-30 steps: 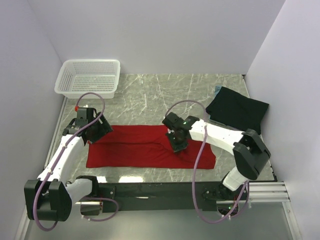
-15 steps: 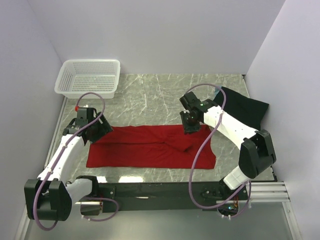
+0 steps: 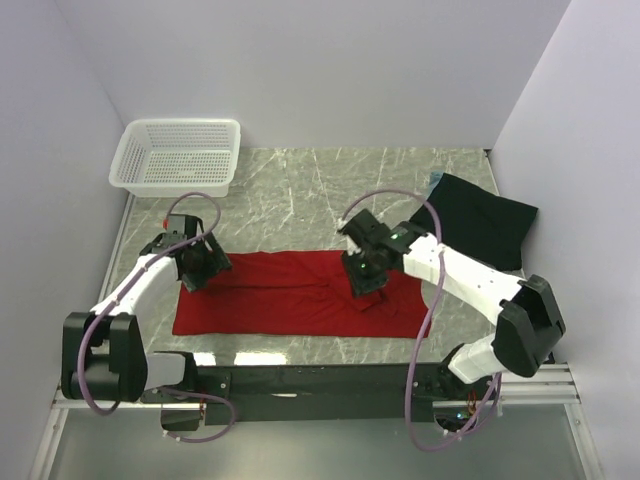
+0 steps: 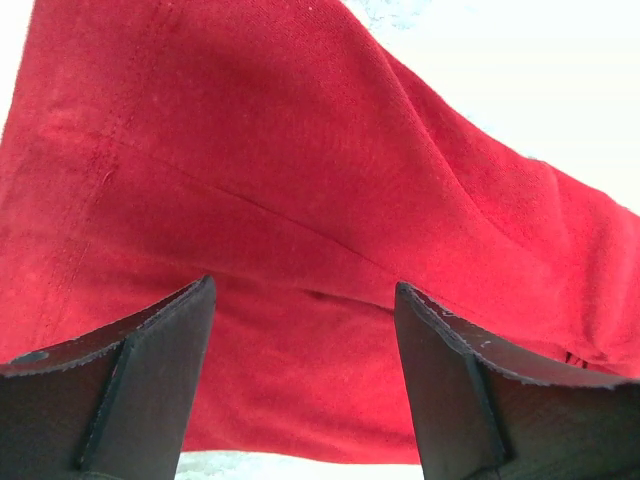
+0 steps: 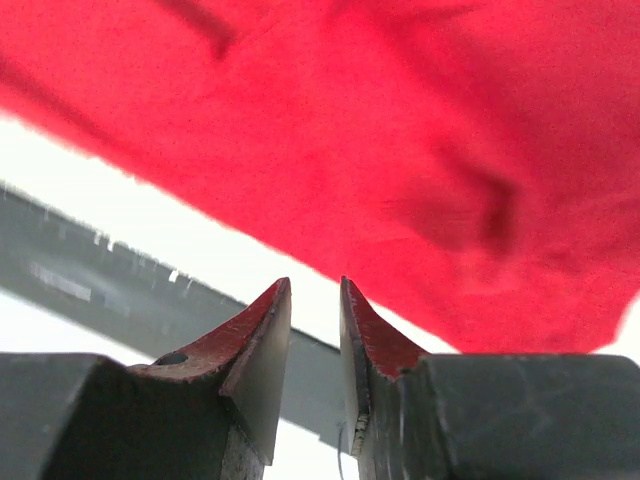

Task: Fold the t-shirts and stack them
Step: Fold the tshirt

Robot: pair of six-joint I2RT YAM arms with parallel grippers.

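The bright red t-shirt (image 3: 260,300) lies as a long flat strip across the near table. My left gripper (image 3: 198,267) is over its back left corner, jaws wide open and empty, with red cloth (image 4: 300,150) filling the view under it (image 4: 305,290). My right gripper (image 3: 362,277) hangs over the rumpled right-middle part of the shirt. Its jaws (image 5: 314,282) stand a narrow gap apart with nothing between them, and red cloth (image 5: 400,120) lies just beyond. The black t-shirt (image 3: 480,222) lies folded at the back right, with a light blue edge (image 3: 435,180) beside it.
A white mesh basket (image 3: 178,155) stands at the back left corner. A dark rail (image 3: 300,380) runs along the near table edge and shows in the right wrist view (image 5: 60,270). Walls close in on the left, back and right.
My right gripper swung out to the shirt's back right edge, then came back over its middle, leaving fresh wrinkles there. My left gripper shifted slightly right and nearer onto the shirt's corner.
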